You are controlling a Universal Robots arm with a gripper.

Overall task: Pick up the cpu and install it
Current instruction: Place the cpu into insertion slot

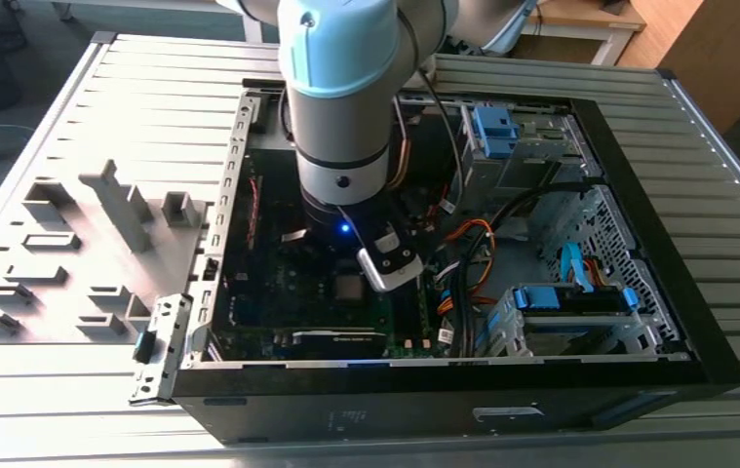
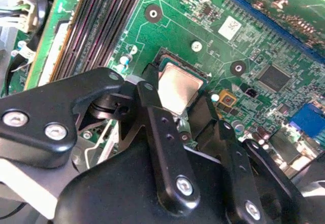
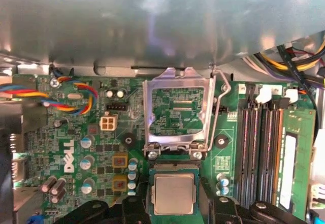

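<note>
The arm (image 1: 343,88) is seen reaching down into the open computer case (image 1: 474,395), which is laid flat on the slatted metal table (image 1: 148,88). The gripper (image 2: 179,107) is lowered right onto the green motherboard (image 2: 244,46), in the case's half towards the exterior view's left. The cpu (image 3: 174,193) is found between the two black fingers (image 3: 219,211), dull silver top turned up. In both wrist views the fingers are pressed against its opposite edges, so the gripper is closed on the chip. The cpu is placed squarely over the socket (image 2: 163,56), just beside the hinge of the metal retention frame (image 3: 177,107), which is swung up and open along with its wire lever (image 3: 217,107). Whether the chip is fully seated cannot be told. Memory slots (image 3: 259,153) are lined up on one side of the socket, and coloured wires (image 3: 56,97) are bundled on the other. Grey fixture blocks (image 1: 109,210) are set on the table at the exterior view's left, well apart from the gripper.
</note>
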